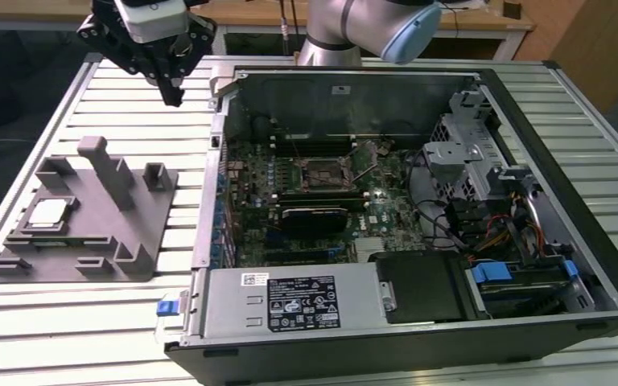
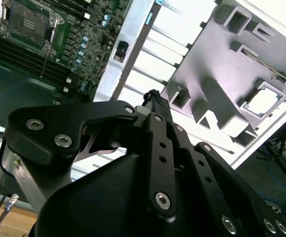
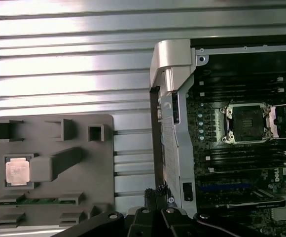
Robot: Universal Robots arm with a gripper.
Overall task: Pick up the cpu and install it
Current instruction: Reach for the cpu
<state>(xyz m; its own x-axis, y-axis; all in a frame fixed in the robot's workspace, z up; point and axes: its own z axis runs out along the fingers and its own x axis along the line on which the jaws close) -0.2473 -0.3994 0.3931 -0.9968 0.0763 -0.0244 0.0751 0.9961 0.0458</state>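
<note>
While the cpu [image 1: 49, 213] lies untouched in a shallow pocket of the grey fixture [image 1: 105, 251], at the exterior view's left of the slatted tabletop [image 1: 116, 121], the arm's claw [image 1: 170, 98] hangs high and well apart from it, near a corner of the open computer case [image 1: 566, 153]. The claw is clenched on nothing, its fingers drawn to a single tip.

The hazards, judged from this layout, are several. The pocket's walls sit close around the chip and a tall post [image 1: 105, 169] rises just beside it, so a descent slightly off line could knock the fixture or jam a finger on the rim. The chip is thin and offers little edge; a shallow or uneven grip could tilt it, and it might slip in transit. The case wall stands between the fixture and the socket [image 1: 318, 171] on the motherboard, so a low carry could clip it. A skewed or misoriented set-down could damage the socket's contacts.

The cpu [image 3: 17, 172] is a small, flat square with a pale silver-white metal top and a tan rim, lying level and square to its pocket. In the second wrist view the cpu [image 2: 262, 101] glares nearly white. Any marking on it is too small to make out.
</note>
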